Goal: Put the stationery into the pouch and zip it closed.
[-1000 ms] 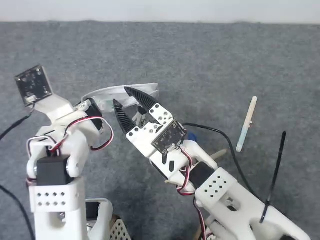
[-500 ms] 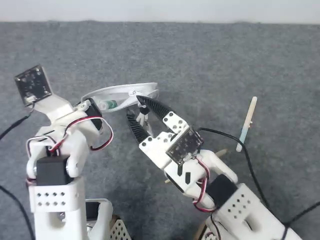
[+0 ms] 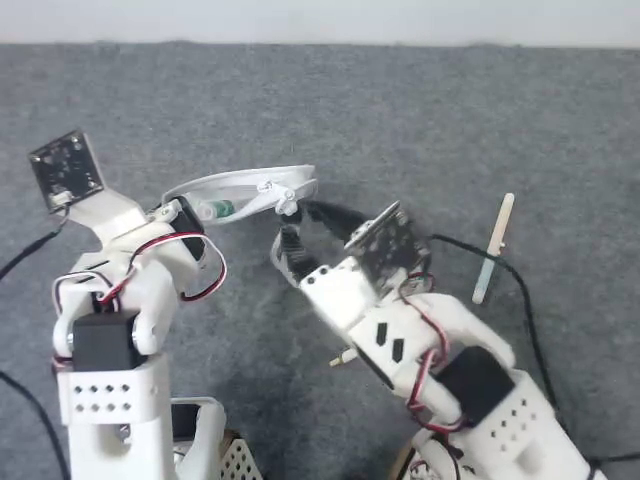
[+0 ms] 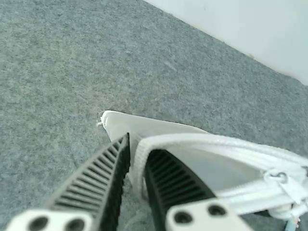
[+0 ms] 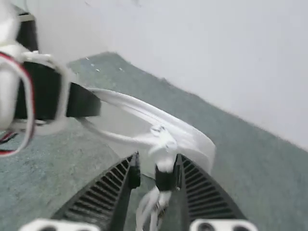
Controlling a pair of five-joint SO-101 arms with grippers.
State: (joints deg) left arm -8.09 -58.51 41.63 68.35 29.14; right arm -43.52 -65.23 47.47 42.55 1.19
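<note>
No movement on the left over the last second: left gripper (image 4: pixel 134 144) pinched on the end rim of the white translucent zip pouch (image 3: pixel 240 188), holding it up off the grey carpeted table (image 3: pixel 420 120), same as before. Pouch mouth gaping, small green item (image 3: pixel 215 209) inside.

Moved: right gripper (image 5: pixel 156 163). Swung back at the same height. Jaws still at the same slim gap, now straddling the small dark zipper pull (image 5: pixel 166 179) at the pouch's other end. Not pinching by the look of it; gap visible on one side of the pull. Reads as backing away from the pouch, with the left grip as anchor.

Flag: cream-and-light-blue pen (image 3: pixel 493 248) lying on the table well apart to the right, same spot as before, not in the pouch. Zipping now would probably leave it out, so loading looks unfinished.

Count:
- 2 arms
- 1 pouch
- 1 green item inside
- 1 zipper pull
- 1 pen outside
- 1 pale stick tip (image 3: pixel 343 357) poking out from under the right arm; cannot tell what.
</note>
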